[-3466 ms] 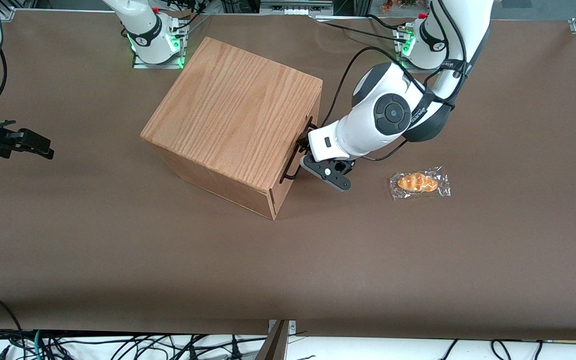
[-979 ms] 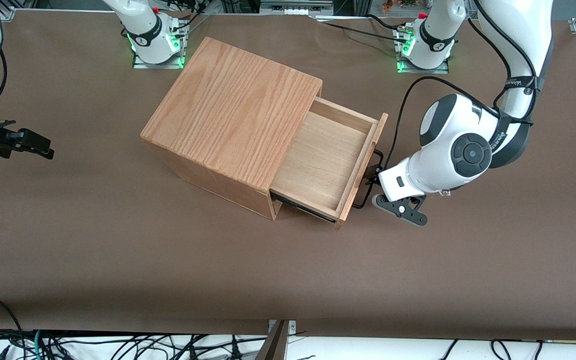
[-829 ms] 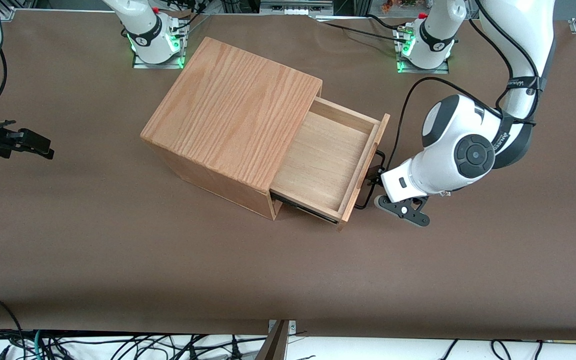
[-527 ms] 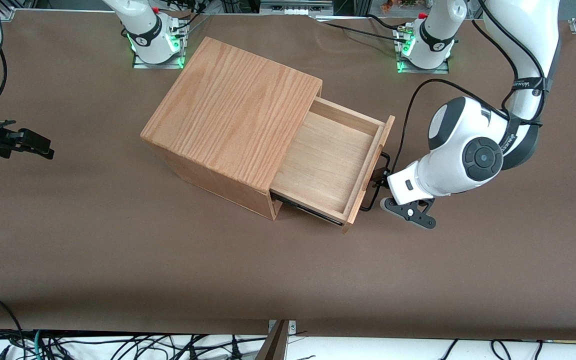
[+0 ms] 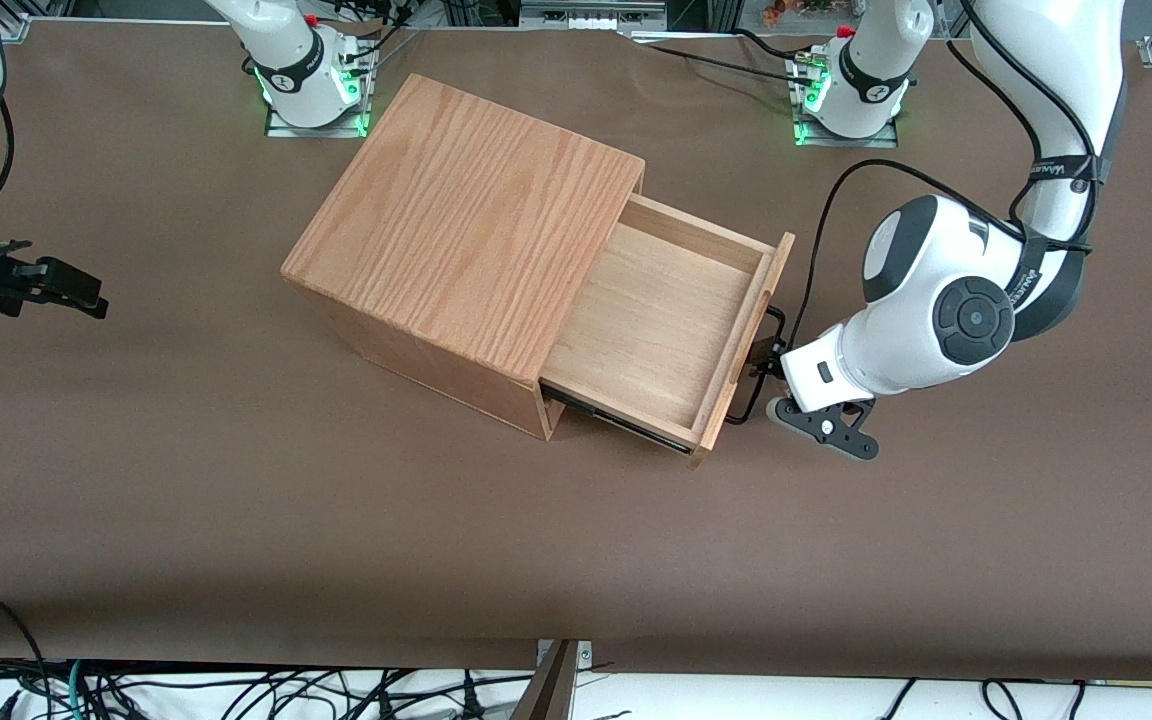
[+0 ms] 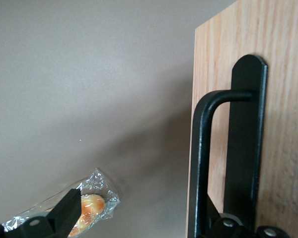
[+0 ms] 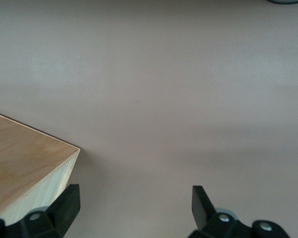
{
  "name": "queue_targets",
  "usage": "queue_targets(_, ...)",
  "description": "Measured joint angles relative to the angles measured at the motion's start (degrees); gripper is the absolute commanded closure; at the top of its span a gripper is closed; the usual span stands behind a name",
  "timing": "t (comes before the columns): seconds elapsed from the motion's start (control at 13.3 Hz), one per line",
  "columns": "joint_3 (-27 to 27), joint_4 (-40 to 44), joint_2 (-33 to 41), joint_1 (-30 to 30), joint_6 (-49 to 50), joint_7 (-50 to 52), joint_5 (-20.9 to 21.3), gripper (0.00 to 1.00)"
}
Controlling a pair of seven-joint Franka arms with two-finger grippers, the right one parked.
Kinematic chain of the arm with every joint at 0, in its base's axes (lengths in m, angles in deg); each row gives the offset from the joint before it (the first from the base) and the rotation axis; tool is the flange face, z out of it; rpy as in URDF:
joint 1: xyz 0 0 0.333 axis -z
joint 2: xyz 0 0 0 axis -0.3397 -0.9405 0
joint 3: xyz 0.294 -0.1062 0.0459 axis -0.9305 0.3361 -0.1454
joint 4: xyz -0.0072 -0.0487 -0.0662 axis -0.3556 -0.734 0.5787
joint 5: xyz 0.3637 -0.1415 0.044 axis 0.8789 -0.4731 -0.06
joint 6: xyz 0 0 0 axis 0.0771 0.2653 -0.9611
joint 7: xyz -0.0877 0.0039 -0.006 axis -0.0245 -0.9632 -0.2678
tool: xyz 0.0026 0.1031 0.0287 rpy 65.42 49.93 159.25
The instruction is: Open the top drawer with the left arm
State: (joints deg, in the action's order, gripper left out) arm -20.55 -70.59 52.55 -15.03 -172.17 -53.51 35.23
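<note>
gripper [image 5: 762, 372] at handle [image 6: 204, 163], fingers spread, one hooked inside the bar to pull, not clamped | drawer [image 5: 666, 330] well out of box [image 5: 466, 230] | pastry [image 6: 84, 208] by outer finger

Front view overlooks table [image 5: 236, 520]; wrist views close.

**Drawer pulled out, gripper at handle**

The drawer [image 5: 658, 325] stood well out of the casing, its pale inside bare. The left arm [image 5: 941, 310] reached low, its gripper [image 5: 764, 372] at the black bar handle [image 6: 204, 153], fingers spread.
</note>
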Motion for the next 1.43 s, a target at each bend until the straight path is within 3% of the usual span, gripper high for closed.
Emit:
queue_targets(0.45, -0.5, 2.1, -0.7, -0.1, 4.3, 0.4, -1.7, 0.00)
queue_targets(0.83, -0.9, 6.4, 0.7, -1.7, 13.2, 0.4, -9.4, 0.00)
queue_targets(1.21, -1.6, 13.4, 2.8, -4.5, 21.1, 0.4, -8.9, 0.00)
queue_targets(1.43, -1.8, 13.9, 6.5, -7.0, 23.5, 0.3, -3.9, 0.00)
